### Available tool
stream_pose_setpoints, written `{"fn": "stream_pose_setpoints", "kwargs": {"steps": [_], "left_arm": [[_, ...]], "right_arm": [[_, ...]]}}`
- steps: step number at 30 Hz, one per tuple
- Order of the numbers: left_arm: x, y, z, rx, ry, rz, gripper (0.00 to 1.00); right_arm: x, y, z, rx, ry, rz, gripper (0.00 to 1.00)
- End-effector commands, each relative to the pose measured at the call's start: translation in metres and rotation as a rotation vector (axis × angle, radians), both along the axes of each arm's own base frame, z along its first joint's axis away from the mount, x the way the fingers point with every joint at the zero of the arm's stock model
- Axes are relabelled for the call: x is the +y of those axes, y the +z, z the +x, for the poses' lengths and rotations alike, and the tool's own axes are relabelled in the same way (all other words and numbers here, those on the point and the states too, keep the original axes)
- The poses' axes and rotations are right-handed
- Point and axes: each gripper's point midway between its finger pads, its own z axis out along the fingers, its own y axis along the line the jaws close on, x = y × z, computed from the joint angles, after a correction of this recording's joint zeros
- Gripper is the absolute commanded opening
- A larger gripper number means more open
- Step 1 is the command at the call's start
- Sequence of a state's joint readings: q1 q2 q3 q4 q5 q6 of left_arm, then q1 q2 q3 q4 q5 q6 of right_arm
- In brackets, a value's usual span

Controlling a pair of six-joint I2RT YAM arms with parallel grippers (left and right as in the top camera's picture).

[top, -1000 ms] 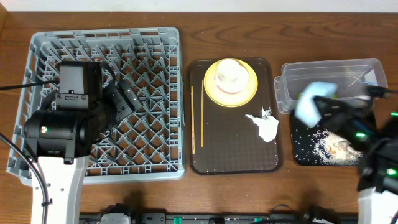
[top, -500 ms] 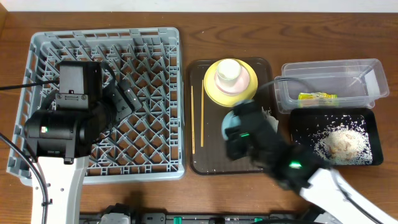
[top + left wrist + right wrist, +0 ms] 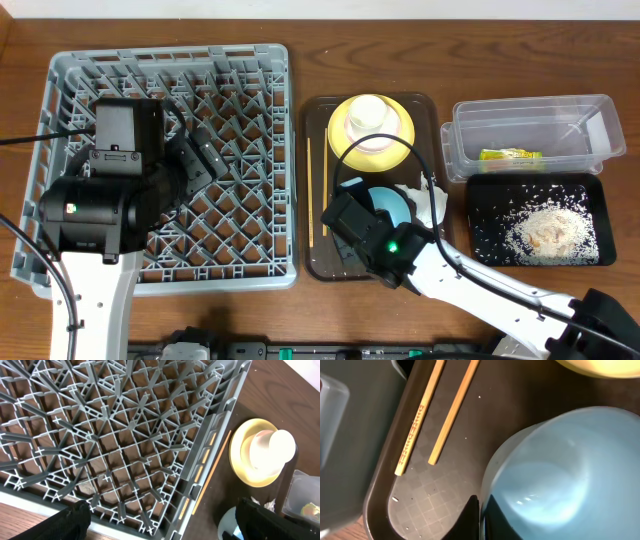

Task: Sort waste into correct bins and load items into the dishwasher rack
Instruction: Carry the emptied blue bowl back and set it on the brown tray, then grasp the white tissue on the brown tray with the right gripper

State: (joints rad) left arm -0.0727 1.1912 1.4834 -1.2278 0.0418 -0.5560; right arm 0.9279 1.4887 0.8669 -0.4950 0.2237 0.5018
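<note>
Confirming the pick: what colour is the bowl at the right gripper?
The bowl is light blue, clearest in the right wrist view.

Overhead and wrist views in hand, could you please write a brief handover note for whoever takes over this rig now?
Left gripper: open, empty, above the dishwasher rack.
Right gripper: shut on the light-blue bowl, at the brown tray.
Done: snack wrapper in the clear tub; rice scraps in the black tray.
Left: napkin on the brown tray needs binning; light-blue bowl, yellow plate, white bowl on it, and chopsticks go to the rack, where nothing shows loaded.
</note>
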Motion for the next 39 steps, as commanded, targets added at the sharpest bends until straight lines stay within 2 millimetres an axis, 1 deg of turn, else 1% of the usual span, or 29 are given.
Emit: {"fn": "stream_pose_setpoints", "kwargs": {"steps": [1,4,6,9,10,11,14,17,19,22,28,31,37,39], "left_arm": [[0.003,0.0,0.001,0.0,0.004,0.011,0.94],[0.003,0.0,0.001,0.0,0.004,0.011,0.94],[0.003,0.0,0.001,0.0,0.004,0.011,0.94],[0.003,0.001,0.001,0.0,0.004,0.01,0.94],[0.003,0.001,0.001,0.0,0.004,0.01,0.94],[0.003,0.0,0.001,0.0,0.004,0.01,0.94],[0.003,0.001,0.001,0.0,0.004,0.01,0.94],[0.003,0.001,0.001,0.0,0.004,0.01,0.94],[0.003,0.0,0.001,0.0,0.004,0.011,0.94],[0.003,0.001,0.001,0.0,0.004,0.01,0.94],[0.003,0.0,0.001,0.0,0.004,0.011,0.94],[0.003,0.0,0.001,0.0,0.004,0.011,0.94],[0.003,0.0,0.001,0.0,0.004,0.01,0.94],[0.003,0.0,0.001,0.0,0.004,0.011,0.94]], "right_arm": [[0.006,0.004,0.003,-0.023,0.037,-0.007,0.15],[0.007,0.004,0.003,-0.025,0.037,-0.004,0.21],[0.007,0.004,0.003,-0.026,0.04,-0.006,0.34],[0.004,0.008,0.007,-0.053,0.064,-0.03,0.45],[0.003,0.011,0.01,-0.063,0.057,-0.03,0.5],[0.001,0.017,0.014,-0.073,0.047,-0.019,0.52],[-0.007,0.038,0.025,-0.091,0.013,0.006,0.52],[-0.026,0.057,0.039,-0.113,-0.025,0.003,0.52],[-0.041,0.06,0.046,-0.108,-0.053,-0.007,0.52],[-0.062,0.053,0.05,-0.057,-0.082,-0.024,0.52],[-0.099,0.027,0.05,0.045,-0.133,-0.095,0.5],[-0.11,0.014,0.051,0.08,-0.154,-0.129,0.5],[-0.134,-0.006,0.057,0.099,-0.212,-0.242,0.5],[-0.138,-0.014,0.057,0.117,-0.221,-0.266,0.51]]}}
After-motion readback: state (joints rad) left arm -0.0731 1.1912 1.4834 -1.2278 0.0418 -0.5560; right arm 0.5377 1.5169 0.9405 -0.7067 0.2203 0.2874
